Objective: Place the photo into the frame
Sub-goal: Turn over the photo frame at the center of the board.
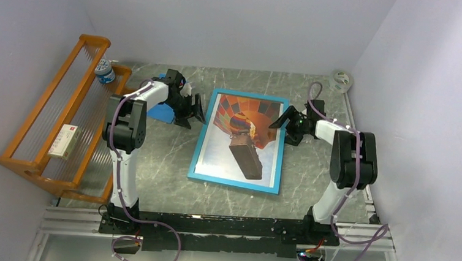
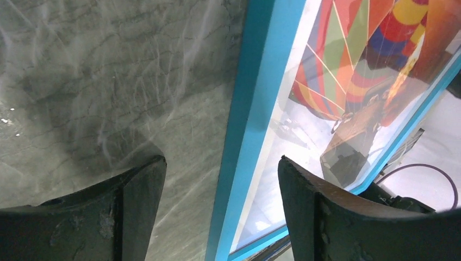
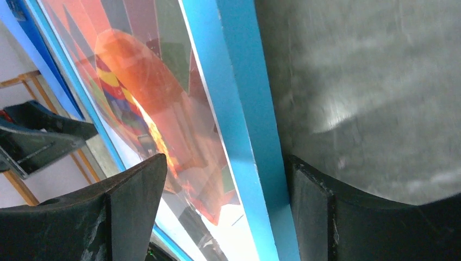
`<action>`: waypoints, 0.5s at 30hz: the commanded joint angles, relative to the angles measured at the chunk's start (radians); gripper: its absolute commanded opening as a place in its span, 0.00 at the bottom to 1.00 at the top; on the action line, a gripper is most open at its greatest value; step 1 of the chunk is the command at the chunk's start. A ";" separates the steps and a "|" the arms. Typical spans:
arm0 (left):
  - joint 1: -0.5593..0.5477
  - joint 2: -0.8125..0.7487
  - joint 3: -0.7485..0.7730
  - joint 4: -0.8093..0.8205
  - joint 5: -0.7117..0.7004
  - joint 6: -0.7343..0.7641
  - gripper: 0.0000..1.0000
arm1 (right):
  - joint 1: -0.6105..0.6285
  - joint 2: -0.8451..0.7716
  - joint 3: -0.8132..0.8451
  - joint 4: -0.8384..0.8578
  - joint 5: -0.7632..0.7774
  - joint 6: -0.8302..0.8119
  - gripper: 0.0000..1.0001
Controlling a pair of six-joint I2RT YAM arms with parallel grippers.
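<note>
You see the large turquoise-blue rectangular picture frame (image 1: pixel 203 142) lying on the grey marbled table (image 1: pixel 165 163), with the orange-red hot-air balloon photo (image 1: pixel 240 137) face-up inside it. Your left gripper (image 1: pixel 196 114) and right gripper (image 1: pixel 280 120) stand spread wide at its opposite long edges, pinching nothing.

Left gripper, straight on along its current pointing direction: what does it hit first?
Most likely the left rail of the frame, which runs between the open fingers of the left gripper just ahead. Depth is unclear; a fingertip could touch the table first.
</note>
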 commanded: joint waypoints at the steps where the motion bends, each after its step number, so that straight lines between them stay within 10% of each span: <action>1: -0.004 0.040 0.025 0.000 0.060 -0.032 0.79 | -0.002 0.087 0.143 -0.036 0.060 -0.024 0.82; 15: 0.043 -0.097 -0.006 0.029 -0.070 -0.041 0.80 | 0.038 0.082 0.432 -0.318 0.534 -0.079 0.76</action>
